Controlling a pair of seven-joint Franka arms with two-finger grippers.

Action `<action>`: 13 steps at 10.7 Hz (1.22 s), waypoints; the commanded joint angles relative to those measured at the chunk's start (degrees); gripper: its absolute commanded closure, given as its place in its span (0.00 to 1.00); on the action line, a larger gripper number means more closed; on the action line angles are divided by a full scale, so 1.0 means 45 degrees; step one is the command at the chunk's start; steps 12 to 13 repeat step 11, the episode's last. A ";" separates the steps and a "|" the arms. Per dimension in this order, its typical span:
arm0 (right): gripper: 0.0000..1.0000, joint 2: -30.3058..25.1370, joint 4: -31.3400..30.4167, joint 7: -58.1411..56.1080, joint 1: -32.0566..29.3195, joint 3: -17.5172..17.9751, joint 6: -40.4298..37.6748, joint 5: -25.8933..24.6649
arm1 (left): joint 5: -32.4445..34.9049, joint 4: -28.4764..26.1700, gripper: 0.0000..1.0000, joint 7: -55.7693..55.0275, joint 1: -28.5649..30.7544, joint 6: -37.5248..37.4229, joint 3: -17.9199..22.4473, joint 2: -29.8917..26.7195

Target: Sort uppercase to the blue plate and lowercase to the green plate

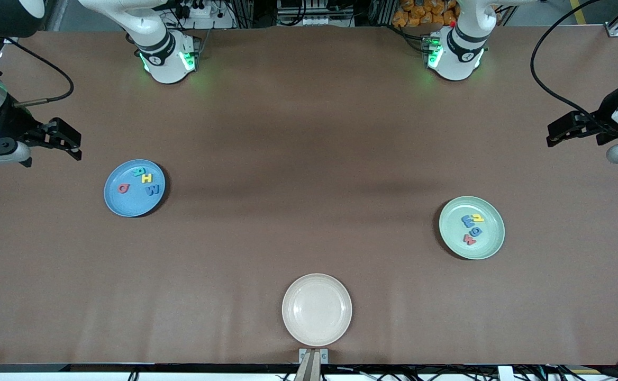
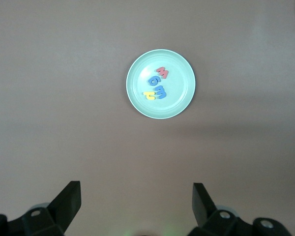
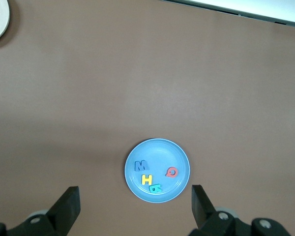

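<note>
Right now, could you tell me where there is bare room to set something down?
The round cream plate holds nothing. Bare brown table stretches between the sky-blue plate and the mint-green plate. Both those plates hold a few foam letters.

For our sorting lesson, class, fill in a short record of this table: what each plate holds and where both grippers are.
blue plate: red Q, teal R, yellow H, blue W
green plate: four small letters
cream plate: empty, nearest the front camera
left gripper: open, over bare table near the green plate's end
right gripper: open, over bare table near the blue plate's end
</note>
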 commanded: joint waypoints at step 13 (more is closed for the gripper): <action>0.00 -0.0920 -0.1549 0.0037 -0.2335 0.1885 0.0829 0.0075 | 0.0081 0.0264 0.00 0.0661 0.0077 0.1290 0.0060 0.0164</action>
